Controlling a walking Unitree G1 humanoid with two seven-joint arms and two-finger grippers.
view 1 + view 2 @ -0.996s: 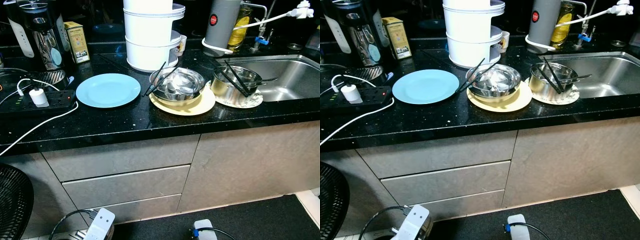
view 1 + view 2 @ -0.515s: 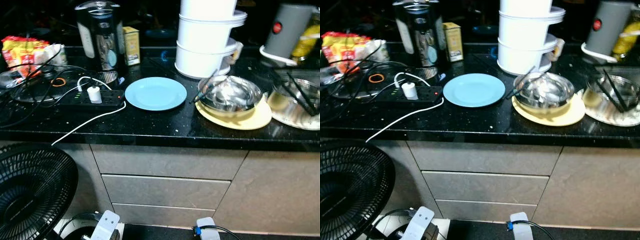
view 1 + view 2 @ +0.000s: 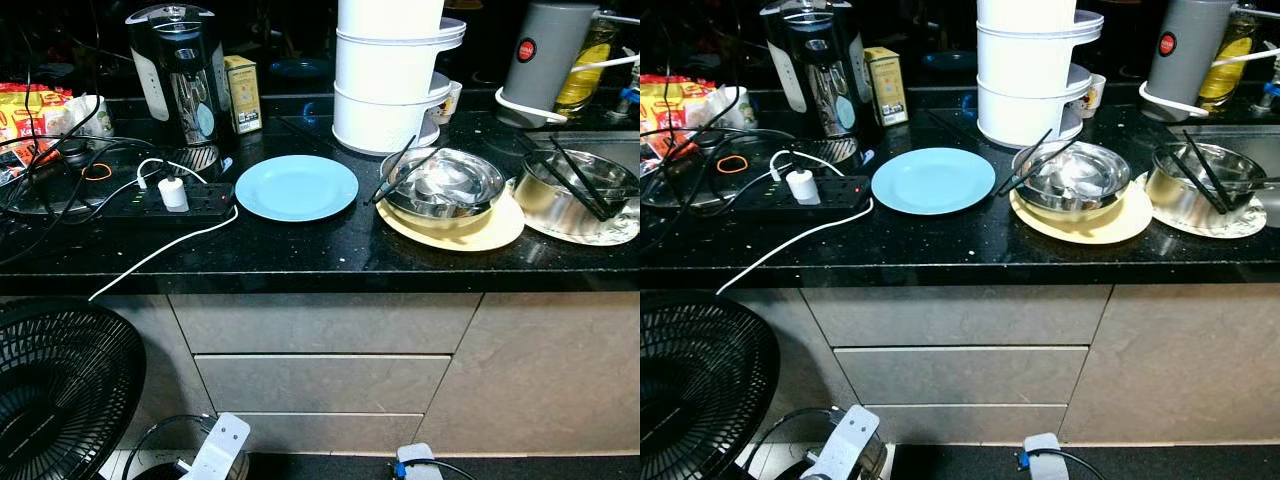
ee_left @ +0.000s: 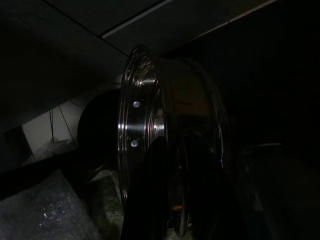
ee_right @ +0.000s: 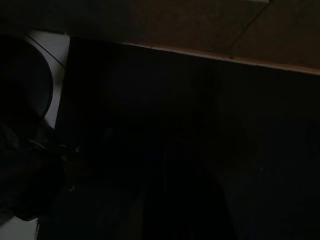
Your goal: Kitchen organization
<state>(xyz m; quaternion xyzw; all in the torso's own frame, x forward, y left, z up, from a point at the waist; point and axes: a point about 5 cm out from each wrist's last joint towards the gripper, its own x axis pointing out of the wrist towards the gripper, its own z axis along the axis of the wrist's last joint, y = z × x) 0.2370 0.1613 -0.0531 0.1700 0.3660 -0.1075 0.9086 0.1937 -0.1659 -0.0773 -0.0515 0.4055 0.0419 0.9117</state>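
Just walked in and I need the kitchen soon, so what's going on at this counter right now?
Nothing on the counter is being handled. The robot stands facing the black countertop, both arms hanging low by the cabinets. Its left wrist view shows a shiny steel bowl close up in the dark. On top, an empty blue plate sits beside a steel bowl on a yellow plate with chopsticks leaning on it, and a pot with chopsticks waits near the sink.

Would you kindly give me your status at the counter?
Left gripper holds a steel bowl, hanging low. Blue plate bare. Chopsticks across bowls.
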